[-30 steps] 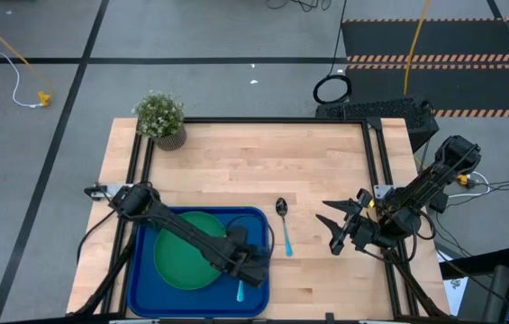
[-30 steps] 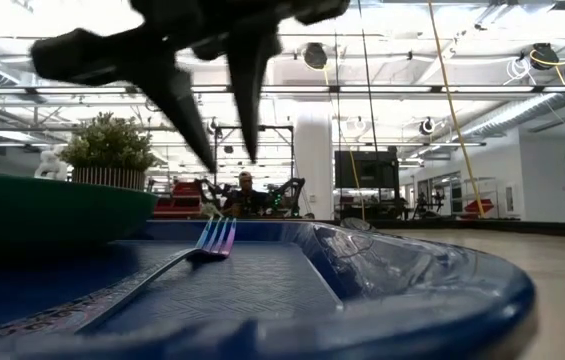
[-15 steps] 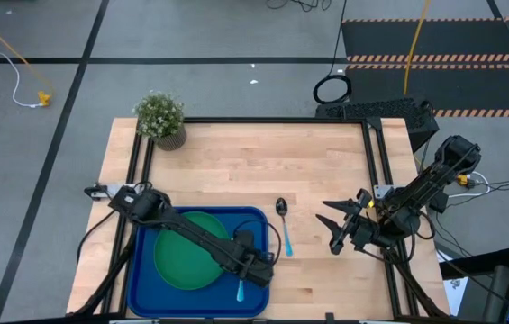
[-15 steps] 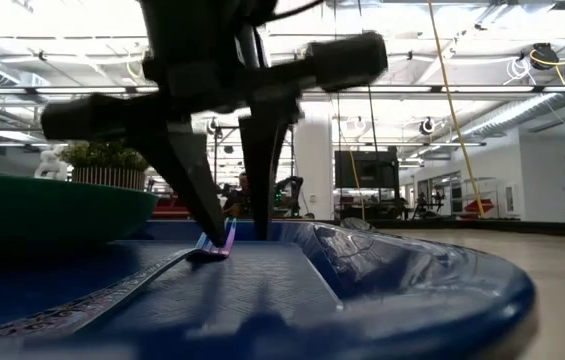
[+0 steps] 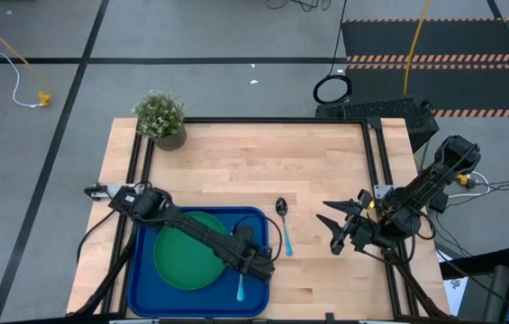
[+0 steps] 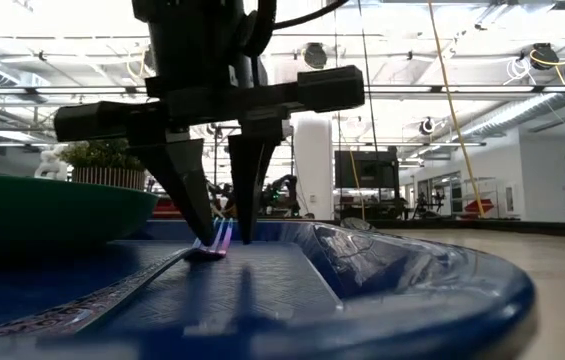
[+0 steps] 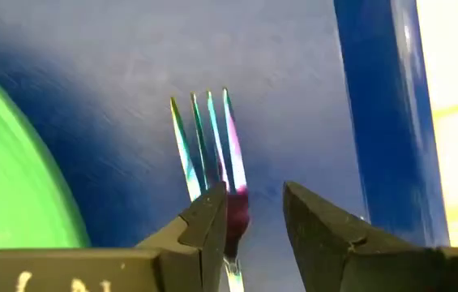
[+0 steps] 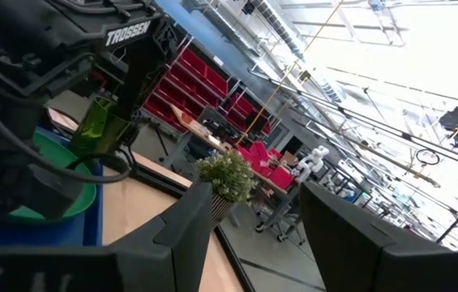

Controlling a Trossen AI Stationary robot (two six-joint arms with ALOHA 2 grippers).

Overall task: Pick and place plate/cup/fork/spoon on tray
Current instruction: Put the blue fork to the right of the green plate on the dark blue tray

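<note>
One tray [image 5: 142, 270] lies at the table's near-left edge, with bare wood [image 5: 263, 162] open behind it and to its right. One plate [image 5: 177, 265] and one fork [image 7: 209, 146] rest in the tray; one cup [image 8: 101, 123] shows by the plate; one spoon [image 5: 284, 225] lies on the wood just beside the tray's right rim. Left gripper [image 7: 249, 211] reaches down over the fork, fingers parted around its neck. Right gripper [image 5: 333, 225] hovers parted right of the spoon.

Small potted plant [image 5: 160, 118] at wooden table's [image 5: 236, 162] far-left corner, black cable coil [image 5: 331, 90] and yellow-striped dark floor mats [image 5: 434, 40] on grey floor beyond.
</note>
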